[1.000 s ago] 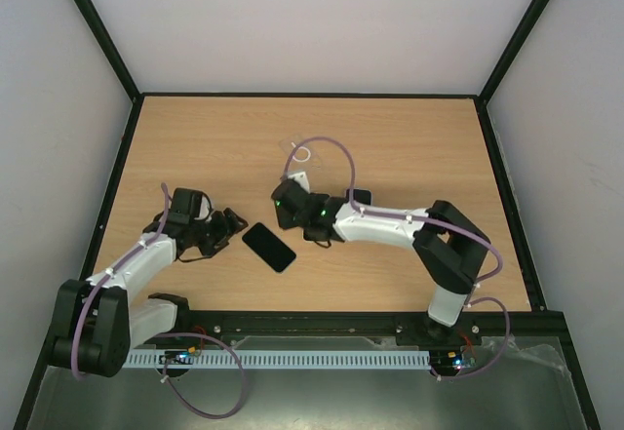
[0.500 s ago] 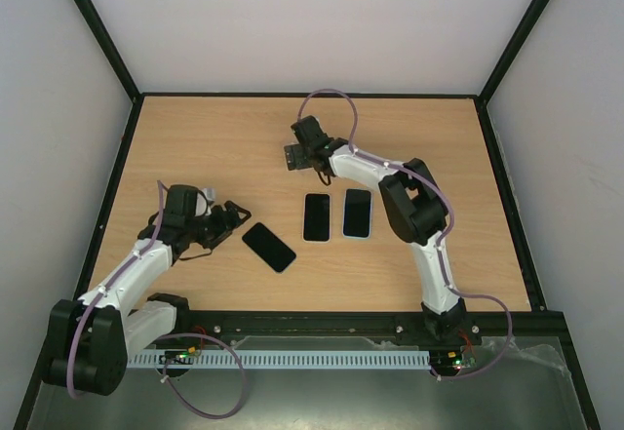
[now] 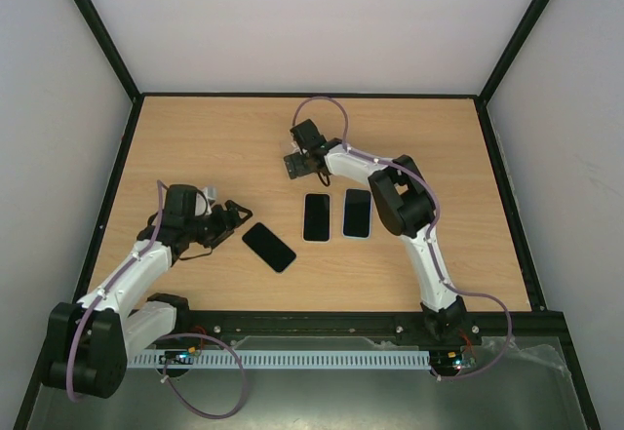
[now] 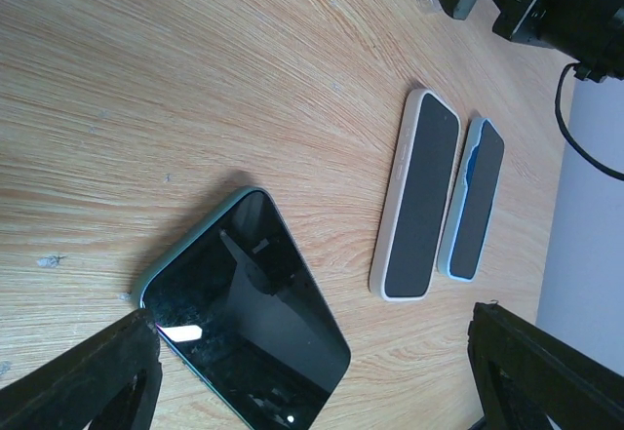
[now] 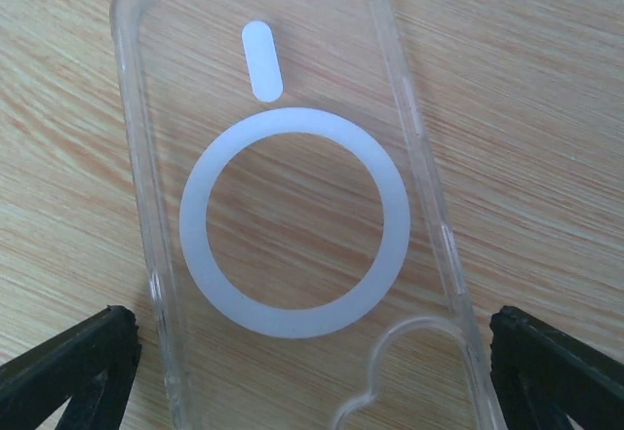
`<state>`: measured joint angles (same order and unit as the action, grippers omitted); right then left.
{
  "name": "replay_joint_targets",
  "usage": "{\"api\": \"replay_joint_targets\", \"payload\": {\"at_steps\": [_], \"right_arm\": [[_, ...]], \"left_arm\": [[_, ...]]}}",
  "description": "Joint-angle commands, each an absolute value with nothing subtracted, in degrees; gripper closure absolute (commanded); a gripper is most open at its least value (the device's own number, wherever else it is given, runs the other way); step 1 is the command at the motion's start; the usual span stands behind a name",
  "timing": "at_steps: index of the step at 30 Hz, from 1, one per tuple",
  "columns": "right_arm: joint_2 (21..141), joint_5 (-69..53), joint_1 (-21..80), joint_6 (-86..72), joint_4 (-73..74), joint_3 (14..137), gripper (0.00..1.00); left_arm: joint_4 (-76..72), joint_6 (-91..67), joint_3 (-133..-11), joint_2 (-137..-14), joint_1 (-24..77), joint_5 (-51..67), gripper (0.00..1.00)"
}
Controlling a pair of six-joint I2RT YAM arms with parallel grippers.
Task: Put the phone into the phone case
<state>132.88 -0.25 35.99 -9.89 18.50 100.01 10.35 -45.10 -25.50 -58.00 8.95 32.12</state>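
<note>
A bare dark phone with a green edge (image 3: 269, 247) lies at an angle on the wooden table; in the left wrist view it (image 4: 244, 323) lies between my fingertips, lower left. My left gripper (image 3: 232, 220) is open and empty just left of the phone, low over the table. A clear phone case with a white ring (image 5: 292, 220) lies flat under my right gripper (image 5: 312, 318), which is open, with a fingertip (image 5: 68, 371) on either side of the case. In the top view the right gripper (image 3: 301, 160) hides the case.
Two phones in cases lie side by side mid-table: a pale pink one (image 3: 316, 216) and a light blue one (image 3: 357, 214). Both show in the left wrist view, pink (image 4: 414, 196) and blue (image 4: 473, 201). A black rail (image 3: 322, 323) runs along the near edge of the table.
My right arm swung from over the mid-table phones out to the far clear case and settled over it. The left gripper shifted slightly beside the bare phone.
</note>
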Motion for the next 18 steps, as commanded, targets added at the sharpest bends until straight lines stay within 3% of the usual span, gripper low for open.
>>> {"api": "replay_joint_targets", "payload": {"at_steps": [1, 9, 18], "right_arm": [[133.9, 0.9, 36.0, -8.1, 22.2, 101.3, 0.05], [131.4, 0.7, 36.0, -8.7, 21.1, 97.0, 0.22], [126.4, -0.6, 36.0, -10.7, 21.3, 93.0, 0.26]], "left_arm": [[10.5, -44.1, -26.7, -57.0, 8.6, 32.9, 0.15], [11.6, -42.4, -28.5, -55.2, 8.9, 32.3, 0.15], [11.6, -40.8, -30.8, -51.3, 14.9, 28.7, 0.15]]}}
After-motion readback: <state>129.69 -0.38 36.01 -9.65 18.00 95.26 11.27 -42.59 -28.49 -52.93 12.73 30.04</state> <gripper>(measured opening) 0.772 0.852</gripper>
